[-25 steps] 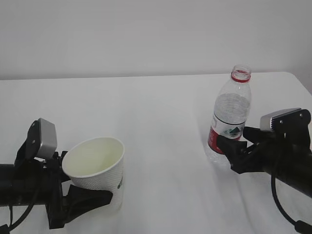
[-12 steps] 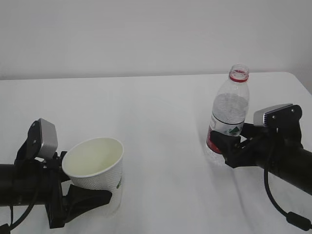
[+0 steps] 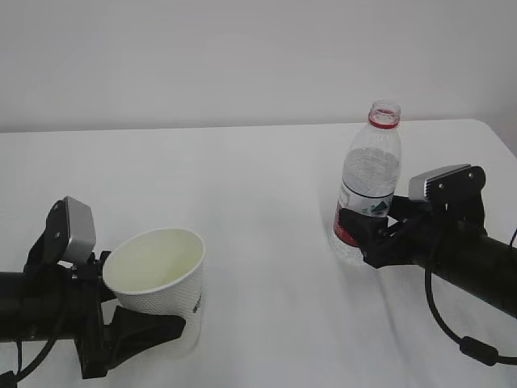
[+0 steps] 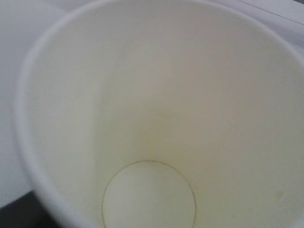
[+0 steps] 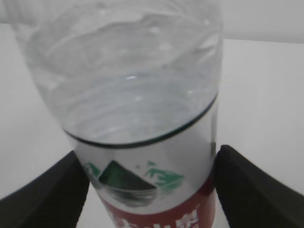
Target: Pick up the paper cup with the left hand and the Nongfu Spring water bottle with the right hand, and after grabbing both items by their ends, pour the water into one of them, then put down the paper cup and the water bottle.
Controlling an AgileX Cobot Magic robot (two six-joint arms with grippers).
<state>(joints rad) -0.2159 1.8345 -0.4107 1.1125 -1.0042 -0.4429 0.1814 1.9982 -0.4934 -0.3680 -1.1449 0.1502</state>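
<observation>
i've got the left claw (image 3: pixel 149 323) wrapped around the lower part of the paper cup (image 3: pixel 157 275), its black fingers (image 3: pixel 145 333) pressed against the cup's sides. the cup sits low on the near left of the white desk (image 3: pixel 258 210), well apart from the nongfu spring water bottle (image 3: pixel 365 190), and it leans a little with its mouth open upward. in my left wrist view the paper cup (image 4: pixel 156 118) fills the frame: cream inside, round bottom dry, nothing in it that i can see.

my right claw (image 3: pixel 363 234) is open around the bottle at its red-and-white label, near the base. in my right wrist view the fingers (image 5: pixel 251 190) are on both sides of the bottle (image 5: pixel 142 104) just beside the green mountain print. the bottle leans slightly away from the cup, uncapped, red neck ring on top. the water (image 5: pixel 137 114) stands in the clear ribbed body, its surface tilted. i cannot tell whether the base touches the desk.
</observation>
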